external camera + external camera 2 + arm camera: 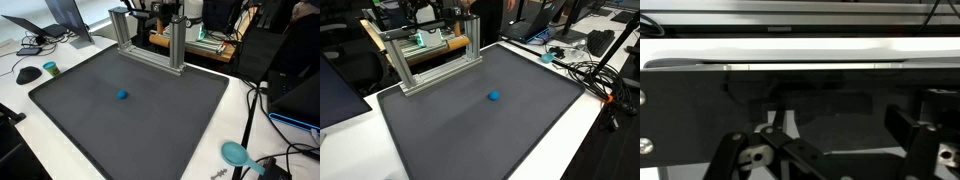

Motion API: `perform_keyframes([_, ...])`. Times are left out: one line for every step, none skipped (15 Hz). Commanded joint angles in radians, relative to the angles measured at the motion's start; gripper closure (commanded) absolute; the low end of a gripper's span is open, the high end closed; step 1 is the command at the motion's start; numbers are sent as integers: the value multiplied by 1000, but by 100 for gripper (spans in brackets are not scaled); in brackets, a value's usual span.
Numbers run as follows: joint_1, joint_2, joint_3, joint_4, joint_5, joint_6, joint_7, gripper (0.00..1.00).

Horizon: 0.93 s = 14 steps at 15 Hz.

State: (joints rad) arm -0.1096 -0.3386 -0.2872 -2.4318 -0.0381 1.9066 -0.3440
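Observation:
A small blue object [122, 96] [494, 96] lies alone near the middle of a dark grey mat [90, 125] [460, 135], seen in both exterior views. The arm [168, 12] [428, 12] stays far back, behind an aluminium frame [150, 45] [430, 55] at the mat's rear edge, well away from the blue object. In the wrist view my gripper [840, 140] stands open, its dark fingers [930, 120] wide apart with nothing between them. That view faces a dark surface and a pale metal rail [800, 67]; the blue object does not show there.
The mat lies on a white table [250, 110]. A teal scoop-like thing [235, 153] and cables [590, 70] lie beside the mat. A black mouse [28, 74], a small teal item [50, 67] and a laptop [60, 20] sit off another corner.

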Motion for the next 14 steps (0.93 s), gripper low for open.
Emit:
perform_keyframes([-18, 2, 17, 2, 6, -3, -5, 0])
perform_keyframes([-18, 2, 17, 2, 6, -3, -5, 0])
perform_keyframes([-18, 2, 17, 2, 6, -3, -5, 0])
perform_keyframes([-18, 2, 17, 2, 6, -3, -5, 0])
perform_keyframes([-18, -28, 27, -8, 1, 0, 7, 0])
perform_keyframes([-19, -64, 40, -21, -10, -1, 23, 0])
perform_keyframes([-19, -119, 60, -44, -26, -4, 46, 0])
perform_keyframes([-18, -164, 77, -61, -26, -12, 68, 0])
perform_keyframes([-18, -207, 100, -75, -31, -27, 108, 0])
perform_keyframes([-21, -244, 119, -87, -28, -25, 149, 0])
perform_keyframes([-16, -282, 128, -95, -9, -48, 164, 0])
perform_keyframes([-6, -322, 133, -106, 21, -75, 177, 0])
perform_keyframes([3, -370, 144, -124, 49, -81, 199, 0])
perform_keyframes([8, -414, 164, -144, 64, -77, 234, 0])
